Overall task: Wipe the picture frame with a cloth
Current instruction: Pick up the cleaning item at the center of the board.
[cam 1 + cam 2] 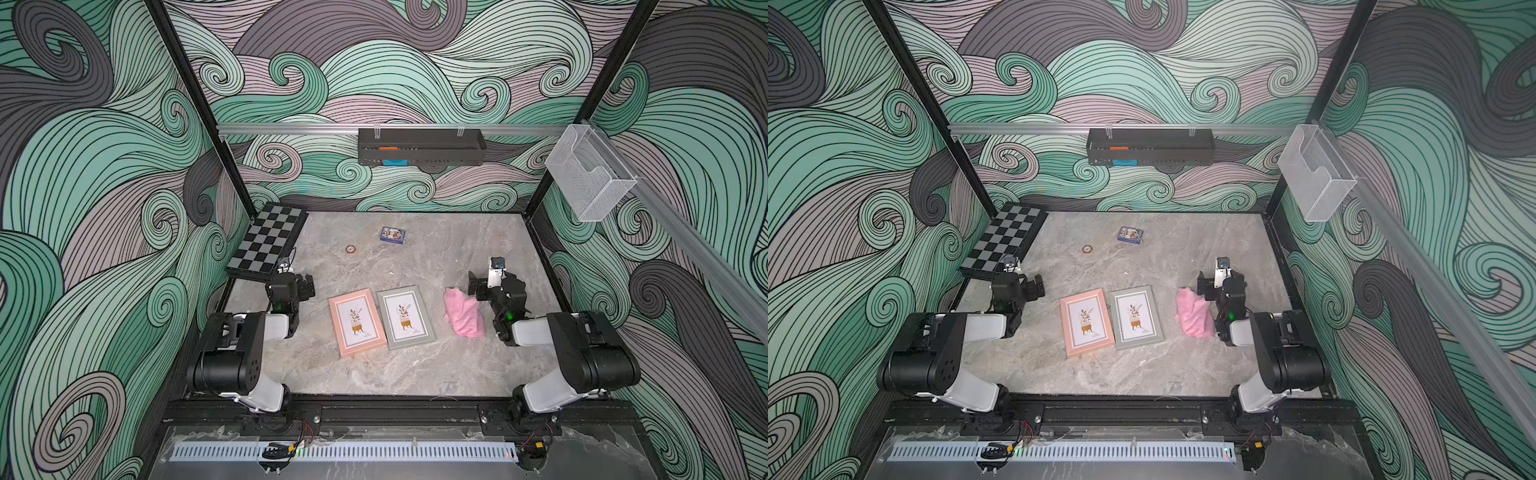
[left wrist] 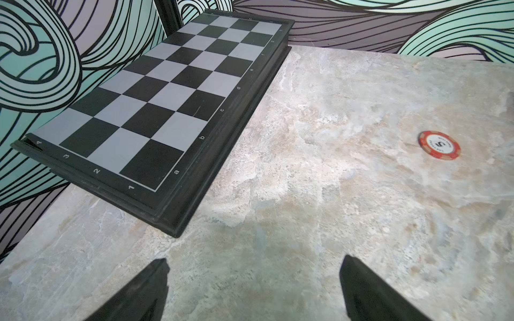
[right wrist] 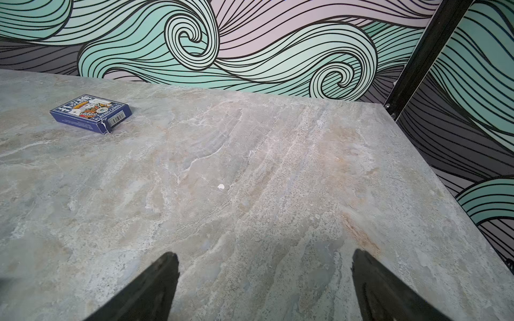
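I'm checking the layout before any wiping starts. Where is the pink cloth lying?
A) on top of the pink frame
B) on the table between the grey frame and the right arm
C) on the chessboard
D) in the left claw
B: both top views show the cloth crumpled on the table, with the grey frame on one side and the right arm on the other.

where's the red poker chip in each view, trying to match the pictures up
In a top view: the poker chip lies toward the back, between the chessboard and the card deck.
In a top view: the poker chip is in the same spot, right of the chessboard.
Left wrist: the poker chip lies apart from the chessboard.
Right wrist: not in it.
Shared landmark: the chessboard, missing only from the right wrist view.
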Robot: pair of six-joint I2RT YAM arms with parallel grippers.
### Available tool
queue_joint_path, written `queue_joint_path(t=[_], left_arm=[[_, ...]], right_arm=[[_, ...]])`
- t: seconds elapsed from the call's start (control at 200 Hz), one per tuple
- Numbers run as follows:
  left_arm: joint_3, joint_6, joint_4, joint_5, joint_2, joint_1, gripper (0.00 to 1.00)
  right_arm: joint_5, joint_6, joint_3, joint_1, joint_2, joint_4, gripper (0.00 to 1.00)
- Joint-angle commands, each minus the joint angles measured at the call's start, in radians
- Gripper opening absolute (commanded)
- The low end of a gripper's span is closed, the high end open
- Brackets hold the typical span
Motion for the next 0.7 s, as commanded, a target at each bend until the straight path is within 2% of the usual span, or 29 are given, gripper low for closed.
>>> queue_joint_path(t=[0.0, 0.525, 0.6, 0.695], left_arm=[[0.025, 0.012, 0.008, 0.009, -0.009, 0.009, 0.99], [0.025, 0.012, 0.008, 0.01, -0.009, 0.011, 0.99], [0.036, 0.007, -0.01, 0.056, -0.009, 0.029, 0.99], [0.017, 0.034, 0.029, 0.049, -0.032, 0.027, 0.99]], right_arm=[[-0.016, 0.007, 0.013, -0.006, -0.001, 0.004, 0.99], [-0.016, 0.008, 0.016, -0.006, 0.0, 0.0, 0.99], [-0.016, 0.008, 0.02, -0.006, 0.001, -0.003, 0.99], [-0.007, 0.005, 0.007, -0.004, -0.006, 0.015, 0.99]])
